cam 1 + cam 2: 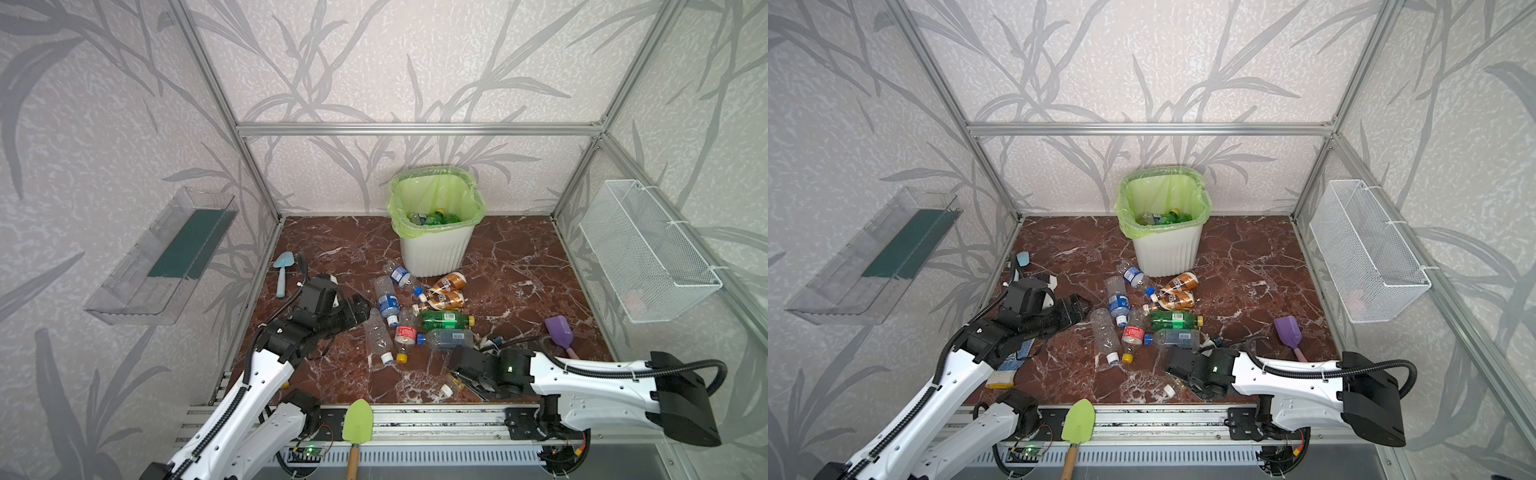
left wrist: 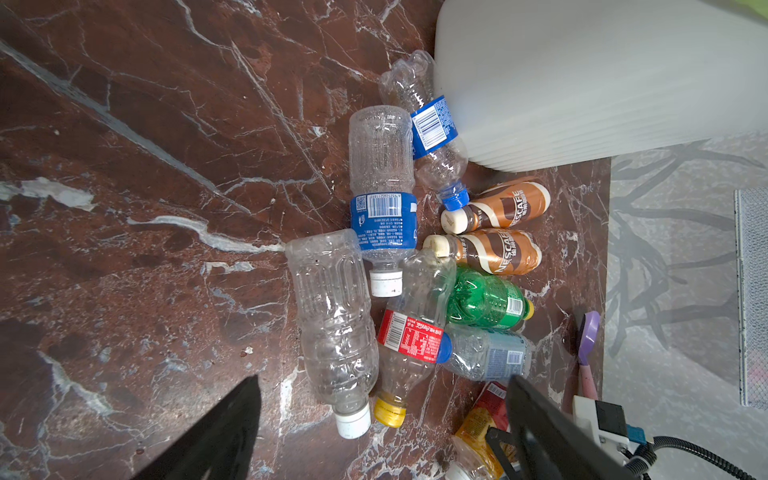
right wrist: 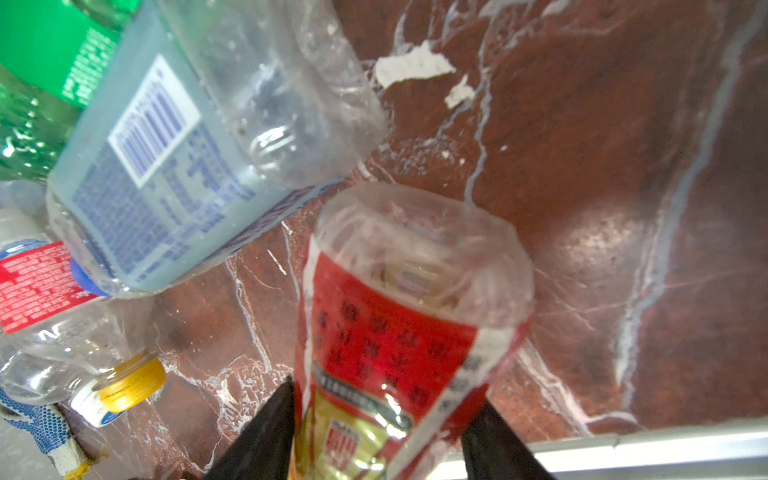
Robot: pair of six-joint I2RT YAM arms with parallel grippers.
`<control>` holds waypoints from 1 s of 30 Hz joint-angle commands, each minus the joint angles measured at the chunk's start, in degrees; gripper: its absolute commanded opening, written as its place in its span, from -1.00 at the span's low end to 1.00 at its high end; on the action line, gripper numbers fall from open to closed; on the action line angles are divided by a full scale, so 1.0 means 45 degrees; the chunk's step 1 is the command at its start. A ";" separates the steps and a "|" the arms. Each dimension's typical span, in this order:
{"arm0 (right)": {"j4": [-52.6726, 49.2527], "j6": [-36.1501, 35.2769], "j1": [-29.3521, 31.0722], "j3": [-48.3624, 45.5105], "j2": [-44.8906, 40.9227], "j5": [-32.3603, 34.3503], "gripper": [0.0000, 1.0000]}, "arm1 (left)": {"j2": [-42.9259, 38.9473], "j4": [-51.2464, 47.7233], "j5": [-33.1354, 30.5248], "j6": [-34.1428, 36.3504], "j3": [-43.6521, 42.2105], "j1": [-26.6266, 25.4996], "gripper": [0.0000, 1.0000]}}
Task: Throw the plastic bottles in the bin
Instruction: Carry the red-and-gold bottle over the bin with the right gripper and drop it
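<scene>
Several plastic bottles [image 1: 409, 316] lie in a heap on the red marble floor in front of the bin [image 1: 436, 249], which shows in both top views [image 1: 1167, 255]: white, ribbed, green-lined, with bottles inside. My left gripper [image 1: 365, 309] hovers open at the heap's left edge; in the left wrist view its fingers straddle a clear bottle [image 2: 332, 316] and a red-labelled one [image 2: 409, 336] from above. My right gripper [image 3: 386, 390], low near the front rail [image 1: 461, 380], is part open around a red-and-yellow labelled bottle [image 3: 399, 324] with a white cap [image 1: 446, 390].
A blue spade [image 1: 282, 268] lies at the far left, a purple spade [image 1: 559, 330] at the right, a green spade [image 1: 356, 419] on the front rail. A wire basket [image 1: 648, 253] hangs on the right wall and a clear tray [image 1: 158, 257] on the left. A glove [image 1: 1013, 361] lies under the left arm.
</scene>
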 commanded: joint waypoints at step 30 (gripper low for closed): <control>-0.5523 -0.5676 -0.0934 0.2988 -0.1742 0.2204 0.23 | 0.0461 -0.0416 -0.0644 0.0046 0.0627 0.0084 0.82</control>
